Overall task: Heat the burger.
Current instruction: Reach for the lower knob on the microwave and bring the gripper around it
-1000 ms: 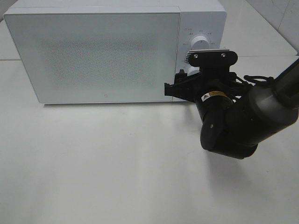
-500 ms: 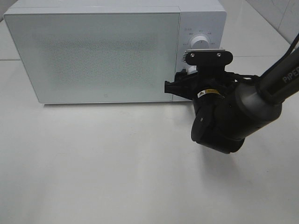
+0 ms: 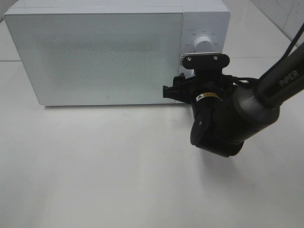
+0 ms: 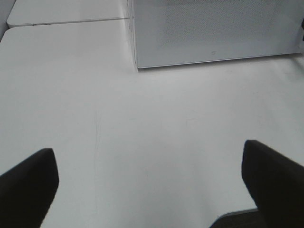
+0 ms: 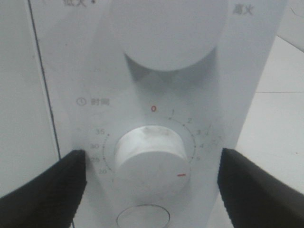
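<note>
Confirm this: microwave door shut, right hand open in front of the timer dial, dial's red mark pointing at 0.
Wrong on the mark: the right wrist view shows the red mark on the timer dial turned clockwise, well away from 0. The microwave door is shut and the right hand open in front of the dial.

My right arm [image 3: 268,88] reaches in from three o'clock in the high view, its wrist [image 3: 216,128] curled low. My right gripper [image 5: 149,161] points toward twelve o'clock, jaws spread wide, gripping nothing. My left gripper [image 4: 147,156] angles down, jaws wide apart and holding nothing.
</note>
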You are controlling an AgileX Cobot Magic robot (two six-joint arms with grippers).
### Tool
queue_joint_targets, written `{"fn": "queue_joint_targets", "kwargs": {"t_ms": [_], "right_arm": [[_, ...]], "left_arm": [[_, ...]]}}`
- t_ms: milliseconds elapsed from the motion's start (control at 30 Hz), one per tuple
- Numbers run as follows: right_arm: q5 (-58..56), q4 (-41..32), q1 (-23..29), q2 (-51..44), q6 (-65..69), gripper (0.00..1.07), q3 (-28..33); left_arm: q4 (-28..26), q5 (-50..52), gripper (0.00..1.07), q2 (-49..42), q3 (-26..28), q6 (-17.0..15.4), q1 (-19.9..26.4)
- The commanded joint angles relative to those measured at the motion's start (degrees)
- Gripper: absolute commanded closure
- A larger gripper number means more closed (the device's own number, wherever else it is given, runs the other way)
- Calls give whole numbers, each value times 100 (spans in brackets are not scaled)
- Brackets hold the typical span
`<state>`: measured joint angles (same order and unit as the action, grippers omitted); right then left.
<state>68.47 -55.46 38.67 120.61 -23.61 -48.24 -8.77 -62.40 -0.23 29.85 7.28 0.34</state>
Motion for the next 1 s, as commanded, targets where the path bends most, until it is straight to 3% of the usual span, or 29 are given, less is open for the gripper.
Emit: {"fn": "queue_joint_targets", "kwargs": {"t_ms": [33, 1000], "right_arm": [[733, 34, -46, -23, -63, 32, -149], [825, -126, -6, -160, -40, 33, -69]], "left_arm": [[-34, 80, 9, -97, -17, -23, 11], [-34, 80, 9, -97, -17, -23, 11]]}}
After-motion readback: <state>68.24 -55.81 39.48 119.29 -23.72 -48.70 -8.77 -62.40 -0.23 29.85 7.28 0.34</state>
